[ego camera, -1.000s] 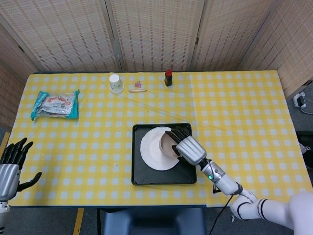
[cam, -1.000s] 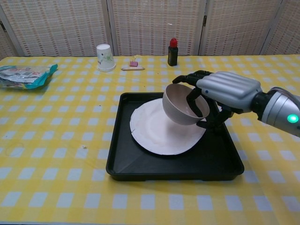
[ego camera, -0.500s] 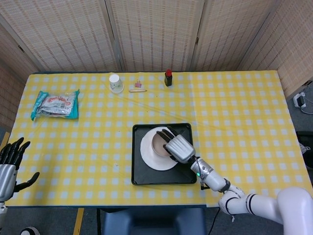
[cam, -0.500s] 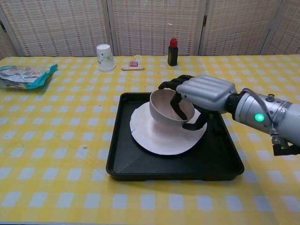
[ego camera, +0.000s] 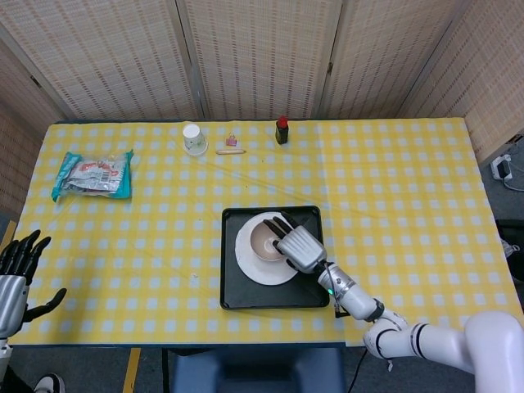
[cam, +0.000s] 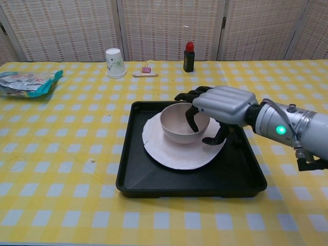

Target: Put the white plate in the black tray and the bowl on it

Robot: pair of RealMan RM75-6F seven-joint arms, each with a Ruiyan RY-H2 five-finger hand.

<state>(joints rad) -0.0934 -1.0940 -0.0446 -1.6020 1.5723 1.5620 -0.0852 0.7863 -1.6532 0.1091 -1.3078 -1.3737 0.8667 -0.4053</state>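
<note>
Right now the bowl [cam: 180,123] sits upright on the plate [cam: 174,148], and the plate lies flat inside the tray [cam: 246,177], toward the tray's left and far side. From the chest view I see my right hand [cam: 221,105] letting go of the bowl: fingers [cam: 192,115] hooked over the rim on the side away from the tray's left wall, dipping inside, with the thumb clear of the outer wall. From the head view the same hand [ego camera: 296,244] covers the bowl's [ego camera: 266,241] right edge, and the plate [ego camera: 250,262] shows as a white disc around it inside the tray [ego camera: 237,296].

My left hand [ego camera: 18,274] hangs well left of the tray, off the table's near-left corner, fingers spread and holding nothing.

Beyond the tray, along the far edge of the checked tablecloth [cam: 61,154], stand 1 red-capped bottle [cam: 189,57] and 1 paper cup [cam: 115,62], with a small clip [cam: 146,69] between them. A snack packet [cam: 28,82] lies far left of the tray.
</note>
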